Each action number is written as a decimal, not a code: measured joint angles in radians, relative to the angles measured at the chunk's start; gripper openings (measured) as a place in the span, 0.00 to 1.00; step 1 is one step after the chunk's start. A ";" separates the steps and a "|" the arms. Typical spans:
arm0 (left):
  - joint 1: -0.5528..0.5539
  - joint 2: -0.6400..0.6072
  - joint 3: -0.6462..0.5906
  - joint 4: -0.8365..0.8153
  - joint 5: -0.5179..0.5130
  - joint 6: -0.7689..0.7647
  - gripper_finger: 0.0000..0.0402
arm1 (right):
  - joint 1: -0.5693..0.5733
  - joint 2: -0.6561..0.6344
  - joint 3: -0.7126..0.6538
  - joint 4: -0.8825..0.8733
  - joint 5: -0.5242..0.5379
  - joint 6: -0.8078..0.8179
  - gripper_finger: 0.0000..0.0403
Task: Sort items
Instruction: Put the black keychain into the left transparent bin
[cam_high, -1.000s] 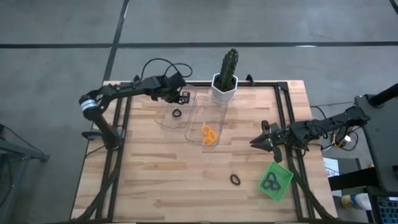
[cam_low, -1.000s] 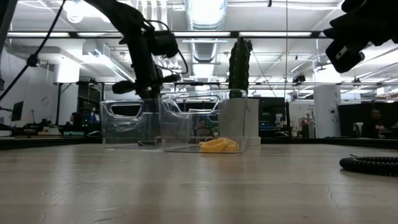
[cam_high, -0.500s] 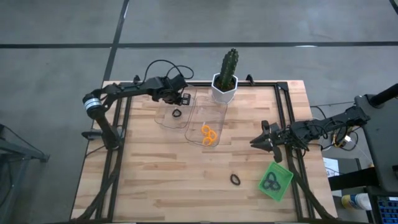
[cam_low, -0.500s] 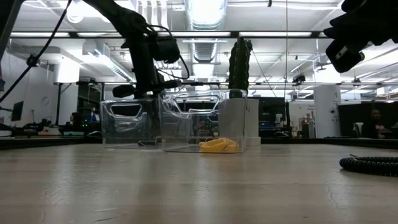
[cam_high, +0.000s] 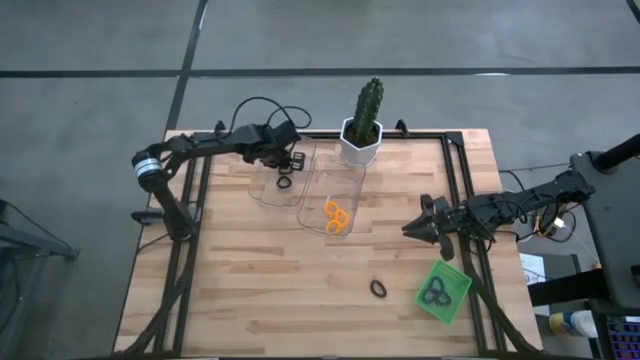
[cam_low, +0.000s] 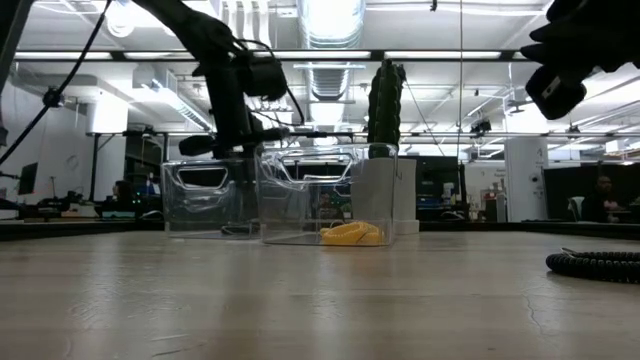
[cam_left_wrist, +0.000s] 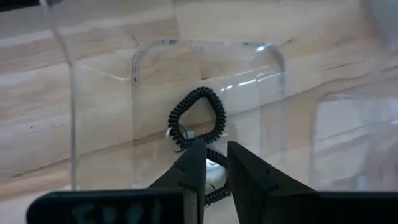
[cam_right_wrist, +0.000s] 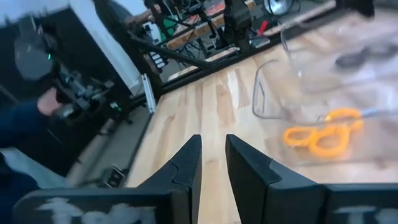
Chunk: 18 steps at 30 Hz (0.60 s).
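Nearest the cactus (cam_high: 366, 112), two clear, glossy plastic trays sit side by side. Orange coiled loops (cam_high: 336, 216) lie in the tray (cam_high: 345, 180) closer to it. Over the farther tray (cam_high: 262, 190) hangs the left gripper (cam_left_wrist: 214, 163), fingers slightly apart, holding nothing; black coiled loops (cam_left_wrist: 198, 118) lie on the tray floor beneath. Further off, a black loop (cam_high: 378, 288) rests on bare wood, open board around. The right gripper (cam_high: 412, 228) hovers there, fingers slightly parted, empty. Farthest, the green tray (cam_high: 455, 297) holds dark loops (cam_high: 434, 291) by the table edge.
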 joint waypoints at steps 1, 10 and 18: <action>-0.002 -0.014 0.000 -0.002 0.002 -0.001 0.14 | 0.000 0.000 0.000 0.000 0.000 0.045 0.17; -0.149 -0.221 0.008 -0.001 -0.008 -0.001 0.14 | 0.000 0.014 0.000 0.039 0.002 0.219 0.17; -0.422 -0.360 0.003 -0.001 -0.181 -0.025 0.14 | 0.000 0.191 0.078 0.024 -0.022 0.239 0.17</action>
